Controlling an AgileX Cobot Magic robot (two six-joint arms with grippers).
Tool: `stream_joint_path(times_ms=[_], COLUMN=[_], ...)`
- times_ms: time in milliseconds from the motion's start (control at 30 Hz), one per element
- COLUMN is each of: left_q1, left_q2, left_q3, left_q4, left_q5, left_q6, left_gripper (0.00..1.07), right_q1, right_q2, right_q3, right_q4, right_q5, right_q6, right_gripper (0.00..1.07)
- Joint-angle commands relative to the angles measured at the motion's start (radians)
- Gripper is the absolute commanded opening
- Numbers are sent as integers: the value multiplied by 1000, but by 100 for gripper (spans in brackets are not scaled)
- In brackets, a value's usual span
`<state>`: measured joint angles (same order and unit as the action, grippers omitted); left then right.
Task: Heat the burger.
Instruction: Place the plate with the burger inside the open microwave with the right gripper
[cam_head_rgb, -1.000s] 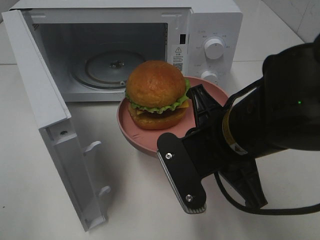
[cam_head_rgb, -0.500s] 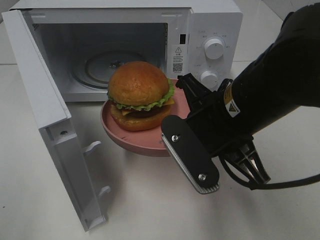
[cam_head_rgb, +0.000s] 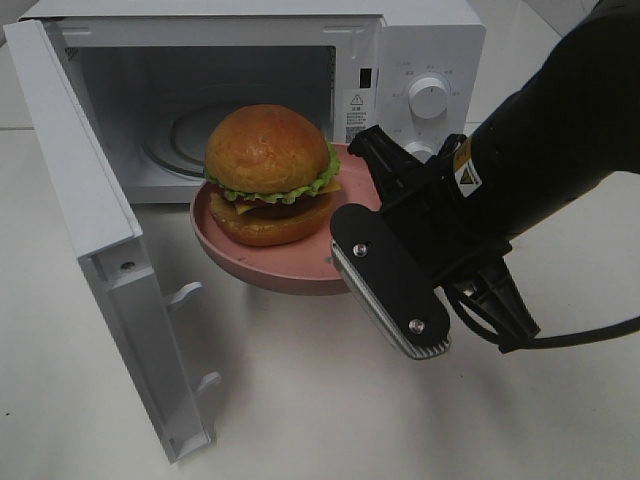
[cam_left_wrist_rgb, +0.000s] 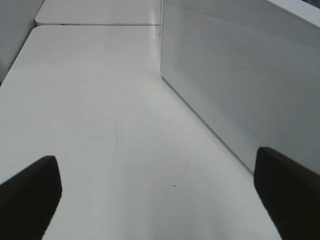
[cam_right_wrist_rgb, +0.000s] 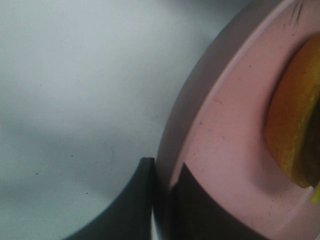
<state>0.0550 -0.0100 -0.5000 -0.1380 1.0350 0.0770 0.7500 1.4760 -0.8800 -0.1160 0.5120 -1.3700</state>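
The burger (cam_head_rgb: 268, 165), with a golden-brown bun, green lettuce and a dark patty, sits on a round pink plate (cam_head_rgb: 262, 272). My right gripper (cam_head_rgb: 362, 178) holds the plate above the table, just in front of the open microwave (cam_head_rgb: 420, 40). In the right wrist view, the right gripper (cam_right_wrist_rgb: 164, 205) is shut on the plate (cam_right_wrist_rgb: 225, 140) rim, one finger on each side, and the burger (cam_right_wrist_rgb: 295, 130) shows at the edge. My left gripper (cam_left_wrist_rgb: 160, 200) is open and empty over bare table beside the microwave's open door. It is out of the high view.
The microwave door (cam_head_rgb: 90, 230) swings out to the left and stands open toward the front of the table. Inside the cavity lies a glass turntable (cam_head_rgb: 190, 135). Two knobs (cam_head_rgb: 430, 97) sit on the right-hand control panel. A black cable (cam_head_rgb: 580, 335) trails from the right arm.
The right arm has carried the plate and burger leftward and closer to the microwave opening. Its grip on the rim is unchanged.
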Motion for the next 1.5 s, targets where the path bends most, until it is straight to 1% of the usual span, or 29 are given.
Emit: stream_joint_path(times_ms=[33, 100, 133, 167, 300, 433, 633, 833, 1000, 1067, 1167, 1200, 1267, 1333, 1367, 1433, 1500], left_q1=[2, 2, 2, 2, 2, 2, 2, 2, 2, 2, 2, 2, 2, 2, 2, 2, 2], left_q2=[-18, -18, -18, -18, -18, -18, -18, -18, -18, -18, -18, -18, -18, -18, -18, -18, -18], left_q3=[3, 3, 3, 3, 3, 3, 3, 3, 3, 3, 3, 3, 3, 3, 3, 3, 3], left_q4=[-1, -1, -1, -1, -1, -1, -1, -1, -1, -1, -1, -1, -1, -1, -1, -1, -1], left_q5=[-6, -6, -6, -6, -6, -6, -6, -6, -6, -6, -6, -6, -6, -6, -6, -6, -6], left_q6=[1, 1, 1, 1, 1, 1, 1, 1, 1, 1, 1, 1, 1, 1, 1, 1, 1], left_gripper=[98, 98, 98, 98, 98, 98, 98, 98, 98, 98, 98, 98, 98, 98, 98, 98, 98], right_q1=[-2, -2, -2, -2, -2, -2, -1, 11, 11, 11, 11, 11, 11, 11, 11, 10, 10], right_q2=[-9, -9, -9, -9, -9, -1, 28, 72, 123, 168, 179, 205, 218, 266, 266, 299, 312], right_q3=[-18, -18, -18, -18, -18, -18, -23, -53, -95, -144, -154, -182, -194, -240, -240, -280, -294], right_q4=[-8, -8, -19, -63, -81, -127, -138, -142, -142, -144, -145, -146, -146, -146, -146, -150, -155], right_q5=[-81, -90, -92, -93, -116, -143, -157, -187, -197, -197, -196, -189, -185, -171, -171, -163, -158], right_q6=[-12, -15, -15, -7, 22, 55, 68, 69, 77, 77, 77, 77, 77, 80, 80, 91, 98], right_gripper=[0, 0, 0, 0, 0, 0, 0, 0, 0, 0, 0, 0, 0, 0, 0, 0, 0])
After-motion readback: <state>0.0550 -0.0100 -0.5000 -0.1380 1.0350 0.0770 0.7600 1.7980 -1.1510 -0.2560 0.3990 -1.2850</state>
